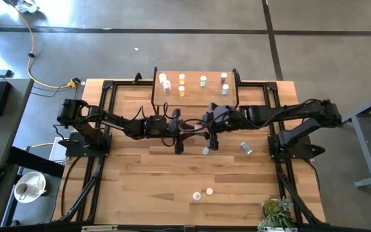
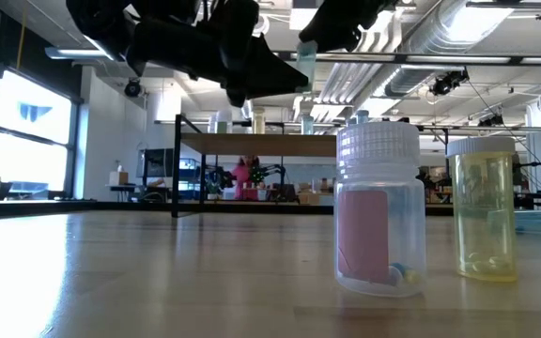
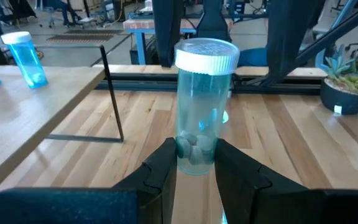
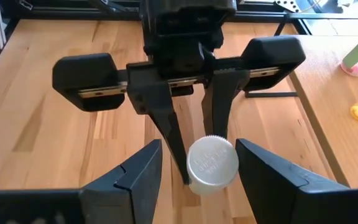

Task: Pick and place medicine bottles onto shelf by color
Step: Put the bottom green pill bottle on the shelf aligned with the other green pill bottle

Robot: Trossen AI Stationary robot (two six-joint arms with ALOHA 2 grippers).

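A clear teal bottle (image 3: 199, 112) with a white cap (image 4: 212, 163) is held upright above the table's middle, just near of the shelf (image 1: 195, 98). My left gripper (image 3: 194, 163) is shut on it. My right gripper (image 4: 197, 173) faces the left one, tipped down and open. Its fingers stand on either side of the cap with a gap on each side. The shelf carries white, orange, green, pink and blue bottles standing on their bases. Its blue one (image 3: 27, 59) shows in the left wrist view. My left gripper pinches the bottle's lower end (image 3: 194, 152) between its two fingers. The fingers come level from the table's left. The bottle stands upright in the hold, cap up, lifted clear of the table (image 2: 306, 56).
One bottle (image 1: 245, 148) lies on the table to the right of the grippers. A pink-labelled bottle (image 2: 380, 207) and a yellow one (image 2: 484, 208) stand near the front edge. A potted plant (image 1: 275, 209) sits at the near right corner. Black frame rails run along both sides.
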